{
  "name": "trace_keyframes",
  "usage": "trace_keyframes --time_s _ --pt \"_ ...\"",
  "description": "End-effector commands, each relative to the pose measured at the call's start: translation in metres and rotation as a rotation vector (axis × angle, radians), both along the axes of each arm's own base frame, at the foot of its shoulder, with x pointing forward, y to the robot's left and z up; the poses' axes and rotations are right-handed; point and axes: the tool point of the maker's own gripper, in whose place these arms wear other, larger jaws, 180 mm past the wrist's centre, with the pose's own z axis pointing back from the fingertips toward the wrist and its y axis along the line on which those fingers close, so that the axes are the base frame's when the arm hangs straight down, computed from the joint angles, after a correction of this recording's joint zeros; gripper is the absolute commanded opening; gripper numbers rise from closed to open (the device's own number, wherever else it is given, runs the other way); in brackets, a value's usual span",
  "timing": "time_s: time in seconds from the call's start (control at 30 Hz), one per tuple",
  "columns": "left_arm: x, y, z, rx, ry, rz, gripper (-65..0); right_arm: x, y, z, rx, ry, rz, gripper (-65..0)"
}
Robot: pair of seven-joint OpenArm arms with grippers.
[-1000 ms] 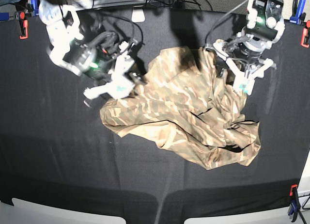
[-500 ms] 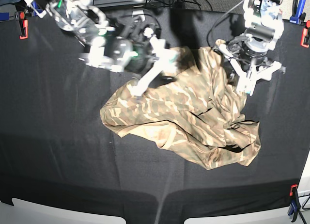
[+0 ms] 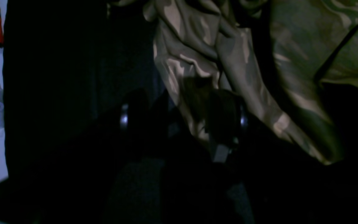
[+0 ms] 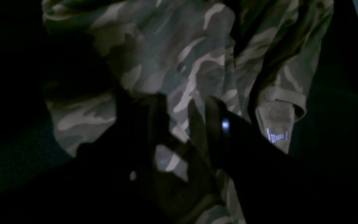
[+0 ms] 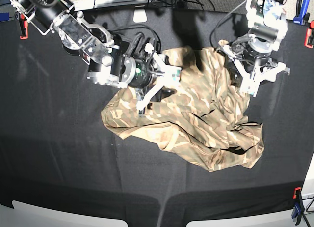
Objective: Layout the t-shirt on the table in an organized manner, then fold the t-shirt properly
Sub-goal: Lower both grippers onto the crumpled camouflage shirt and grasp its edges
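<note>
The camouflage t-shirt lies crumpled in a heap on the black table, right of centre. My right gripper hovers open over the heap's upper left part. In the right wrist view its dark fingers stand apart with t-shirt fabric beneath them. My left gripper is open at the heap's upper right edge. In the left wrist view a fold of the t-shirt runs down between the spread fingers. Neither gripper visibly pinches cloth.
Red clamps and a blue clamp sit on the table's far edge, and another clamp at the near right corner. Cables and equipment lie beyond the far edge.
The right arm has swung from the table's left side in over the t-shirt's upper left part. The left arm has barely shifted. The heap keeps its shape.
</note>
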Motion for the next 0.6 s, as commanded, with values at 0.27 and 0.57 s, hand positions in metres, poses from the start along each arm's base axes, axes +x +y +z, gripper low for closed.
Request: trace_keyframes --time_s 0.27,0.57 --pt "0.006 0.002 0.010 0.007 -0.041 -0.001 -36.0 0.002 0.027 0.006 0.062 0.011 0.005 -40.8" --pt "0.006 0.002 0.010 0.007 -0.041 -0.001 -36.0 -0.018 0.010 -0.023 -0.140 0.034 0.025 -65.0"
